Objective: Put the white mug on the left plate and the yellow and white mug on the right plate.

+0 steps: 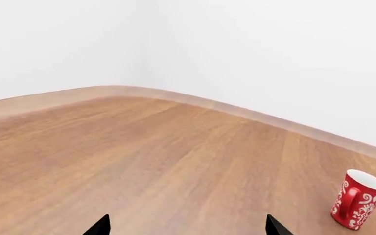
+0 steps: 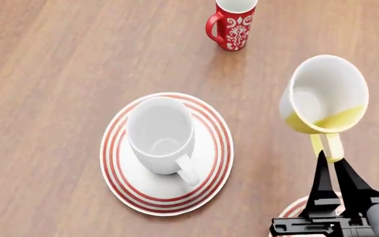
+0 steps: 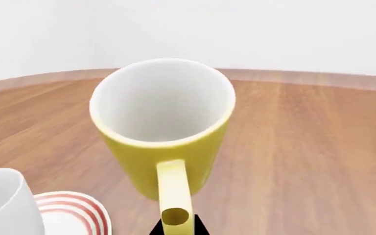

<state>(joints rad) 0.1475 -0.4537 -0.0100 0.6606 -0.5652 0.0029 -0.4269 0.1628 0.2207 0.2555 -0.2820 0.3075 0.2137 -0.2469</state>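
The white mug [image 2: 160, 134] stands upright on the left plate [image 2: 120, 185], handle toward me; its side [image 3: 2, 208] and that plate's red-ringed rim [image 3: 80, 208] also show in the right wrist view. My right gripper [image 2: 331, 160] is shut on the handle of the yellow and white mug [image 2: 324, 96], which hangs tilted above the wood, its white inside showing. In the right wrist view the mug [image 3: 165, 125] fills the middle and the right gripper [image 3: 175, 227] pinches its yellow handle [image 3: 174, 191]. Only a sliver of the right plate [image 2: 289, 210] shows under the arm. My left gripper [image 1: 188, 227] is open over bare wood.
A red mug with a white floral pattern [image 2: 234, 22] stands upright at the back of the wooden table; the left wrist view shows it too [image 1: 358, 199]. The table's rounded far edge [image 1: 195, 100] meets a white wall.
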